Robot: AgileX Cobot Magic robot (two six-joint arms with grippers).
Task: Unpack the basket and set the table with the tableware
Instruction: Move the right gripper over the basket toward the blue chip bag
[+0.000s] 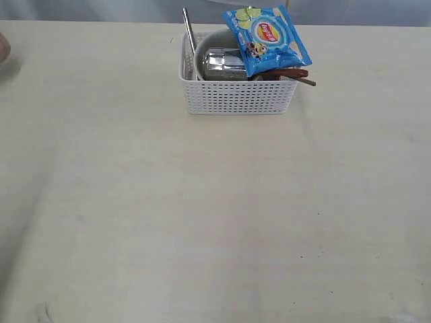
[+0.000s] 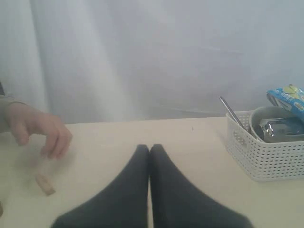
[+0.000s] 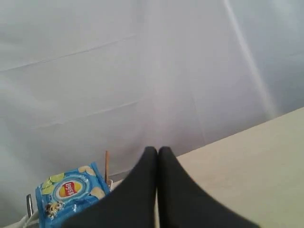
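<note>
We look down on the table (image 1: 202, 222) from high on its near side, the basket (image 1: 239, 94) far and centred. Our left wrist camera sits low over the table, facing the far curtain (image 2: 142, 57); the right one tilts higher. All three catch the bag (image 3: 71, 192); two share the basket.

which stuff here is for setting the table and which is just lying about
For the job: basket, steel cup, bowl, steel handle, reddish wooden spoon, table.
Lying about: blue chip bag, person's hand, small tan piece.
</note>
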